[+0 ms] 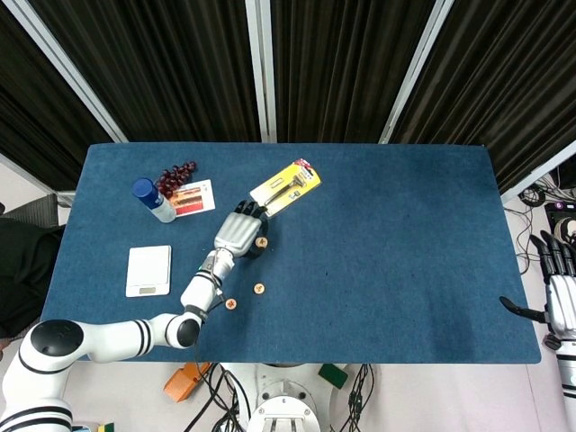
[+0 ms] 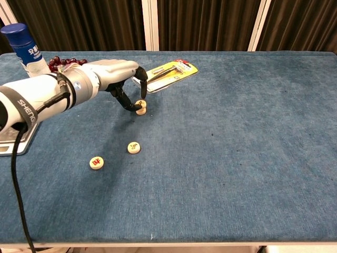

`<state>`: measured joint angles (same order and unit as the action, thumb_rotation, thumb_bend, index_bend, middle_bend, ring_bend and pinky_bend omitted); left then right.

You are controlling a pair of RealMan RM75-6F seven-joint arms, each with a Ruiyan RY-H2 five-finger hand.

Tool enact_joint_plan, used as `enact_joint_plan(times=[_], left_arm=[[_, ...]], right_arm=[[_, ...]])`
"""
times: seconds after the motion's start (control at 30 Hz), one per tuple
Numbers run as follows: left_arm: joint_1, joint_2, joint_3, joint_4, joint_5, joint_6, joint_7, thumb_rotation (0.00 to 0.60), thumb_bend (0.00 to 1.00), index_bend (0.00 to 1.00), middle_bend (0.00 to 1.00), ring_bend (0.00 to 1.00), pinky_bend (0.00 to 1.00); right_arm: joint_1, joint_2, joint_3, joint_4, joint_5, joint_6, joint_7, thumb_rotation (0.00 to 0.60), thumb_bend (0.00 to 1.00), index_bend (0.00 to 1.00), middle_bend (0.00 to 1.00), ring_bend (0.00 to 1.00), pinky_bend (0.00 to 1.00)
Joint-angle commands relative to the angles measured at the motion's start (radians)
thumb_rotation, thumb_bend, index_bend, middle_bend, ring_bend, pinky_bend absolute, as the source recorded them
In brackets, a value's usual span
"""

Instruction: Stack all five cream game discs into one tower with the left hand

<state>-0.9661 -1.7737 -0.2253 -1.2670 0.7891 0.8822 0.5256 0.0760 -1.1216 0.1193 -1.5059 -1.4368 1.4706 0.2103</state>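
A short tower of cream discs [image 2: 140, 107] stands on the blue table [image 2: 237, 158], just in front of a yellow blister pack; from the head view the tower's top disc is in plain sight beside my hand. My left hand [image 2: 122, 80] arches over it, thumb at the tower's left side and a fingertip [image 2: 144, 96] at the top disc, no longer pinching it. Two loose cream discs lie nearer the front edge: one with black marks [image 2: 134, 147] and one with red marks [image 2: 96, 163]. My right hand [image 1: 556, 286] hangs off the table's right end, fingers spread and holding nothing.
Behind the tower lies a yellow blister pack [image 2: 169, 70]. At the back left are a blue-capped bottle [image 2: 23, 46], dark red grapes [image 2: 64, 62] and a card [image 1: 192, 199]. A white scale [image 1: 148, 271] sits at the left edge.
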Motion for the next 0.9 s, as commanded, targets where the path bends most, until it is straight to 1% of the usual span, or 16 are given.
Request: enact_joint_plan(times=[0.03, 0.2, 0.33, 0.47, 0.63, 0.73, 0.9], left_arm=[[0.014, 0.017, 0.006, -0.04, 0.035, 0.023, -0.018, 0.575, 0.32, 0.42, 0.1, 0.0, 0.0], [0.054, 0.066, 0.048, -0.144, 0.145, 0.086, -0.038, 0.555, 0.31, 0.42, 0.1, 0.0, 0.0], [0.096, 0.104, 0.099, -0.229, 0.257, 0.149, -0.053, 0.549, 0.3, 0.42, 0.1, 0.0, 0.0], [0.129, 0.121, 0.151, -0.277, 0.349, 0.188, -0.057, 0.549, 0.3, 0.42, 0.09, 0.0, 0.0], [0.158, 0.099, 0.21, -0.279, 0.439, 0.213, -0.039, 0.549, 0.3, 0.42, 0.06, 0.0, 0.0], [0.17, 0.077, 0.221, -0.26, 0.441, 0.202, -0.034, 0.545, 0.3, 0.42, 0.04, 0.0, 0.0], [0.185, 0.06, 0.226, -0.24, 0.436, 0.187, -0.021, 0.542, 0.3, 0.42, 0.04, 0.0, 0.0]], right_arm=[[0.0, 0.0, 0.001, 0.001, 0.0, 0.0, 0.002, 0.6, 0.12, 0.0, 0.0, 0.0, 0.0], [0.004, -0.003, 0.001, 0.006, -0.003, -0.004, 0.005, 0.6, 0.12, 0.0, 0.0, 0.0, 0.0], [0.007, -0.007, 0.0, 0.01, -0.009, -0.004, 0.008, 0.6, 0.12, 0.0, 0.0, 0.0, 0.0], [0.007, -0.008, 0.001, 0.011, -0.013, 0.001, 0.011, 0.6, 0.12, 0.0, 0.0, 0.0, 0.0], [0.003, -0.01, -0.001, 0.013, -0.021, 0.015, 0.013, 0.6, 0.12, 0.0, 0.0, 0.0, 0.0], [-0.001, -0.01, -0.002, 0.013, -0.024, 0.023, 0.015, 0.6, 0.12, 0.0, 0.0, 0.0, 0.0], [-0.008, -0.008, -0.004, 0.012, -0.026, 0.034, 0.016, 0.6, 0.12, 0.0, 0.0, 0.0, 0.0]])
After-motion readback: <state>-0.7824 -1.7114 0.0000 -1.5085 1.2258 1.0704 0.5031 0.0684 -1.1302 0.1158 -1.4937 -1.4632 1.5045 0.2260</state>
